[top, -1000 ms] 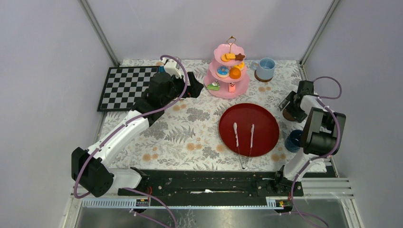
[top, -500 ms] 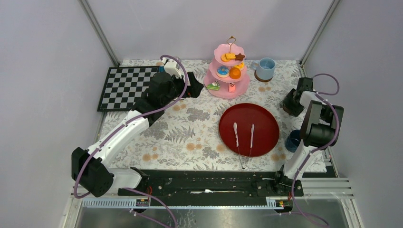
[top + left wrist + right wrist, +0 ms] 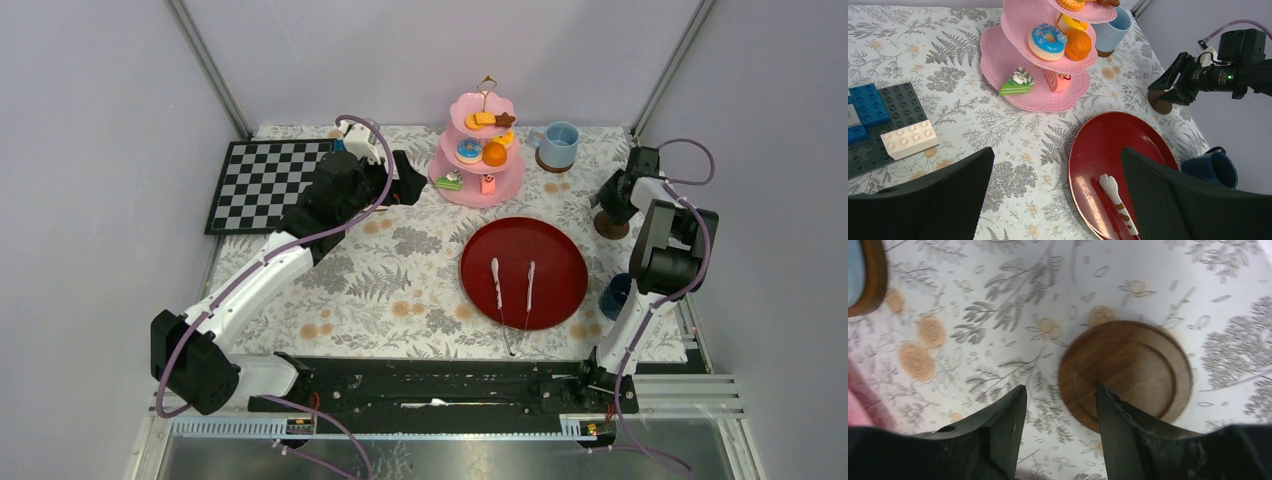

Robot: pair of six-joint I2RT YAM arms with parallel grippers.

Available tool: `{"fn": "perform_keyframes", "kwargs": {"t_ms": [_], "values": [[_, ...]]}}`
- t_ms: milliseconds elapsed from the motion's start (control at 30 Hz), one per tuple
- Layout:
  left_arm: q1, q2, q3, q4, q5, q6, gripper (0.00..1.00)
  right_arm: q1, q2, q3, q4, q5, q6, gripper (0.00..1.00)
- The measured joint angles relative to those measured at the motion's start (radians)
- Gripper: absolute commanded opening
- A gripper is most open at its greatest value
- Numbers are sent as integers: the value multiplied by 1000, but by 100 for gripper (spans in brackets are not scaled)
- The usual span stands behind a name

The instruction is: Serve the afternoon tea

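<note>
The pink three-tier stand (image 3: 486, 150) holds toy sweets: a blue donut (image 3: 1047, 41), an orange piece (image 3: 1078, 44), a green cake slice (image 3: 1017, 84) and biscuits on top. A light blue cup (image 3: 560, 142) sits on a saucer to the right of it. A bare brown saucer (image 3: 611, 226) lies flat at the right. My right gripper (image 3: 607, 196) hovers just behind it, open, one finger (image 3: 1128, 440) overlapping the saucer (image 3: 1130, 372) rim. A dark blue cup (image 3: 617, 296) stands near the right arm. My left gripper (image 3: 408, 190) is open beside the stand, holding nothing.
A dark red tray (image 3: 545, 245) with white tongs (image 3: 497, 280) lies centre right. A checkerboard (image 3: 265, 180) lies at the back left, with toy bricks (image 3: 883, 125) close to the left gripper. Frame posts and walls close in the back and sides.
My right gripper has moved toward the back of the table, uncovering the brown saucer, and its jaws have narrowed. The left arm has not moved.
</note>
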Motion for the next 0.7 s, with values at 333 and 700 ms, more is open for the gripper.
{"fn": "perform_keyframes", "kwargs": {"t_ms": [333, 700], "values": [[2, 1, 0, 0, 0, 0, 99, 103, 84, 76, 80, -91, 94, 45], [4, 12, 0, -1, 0, 0, 99, 180, 226, 252, 116, -156, 142, 33]]}}
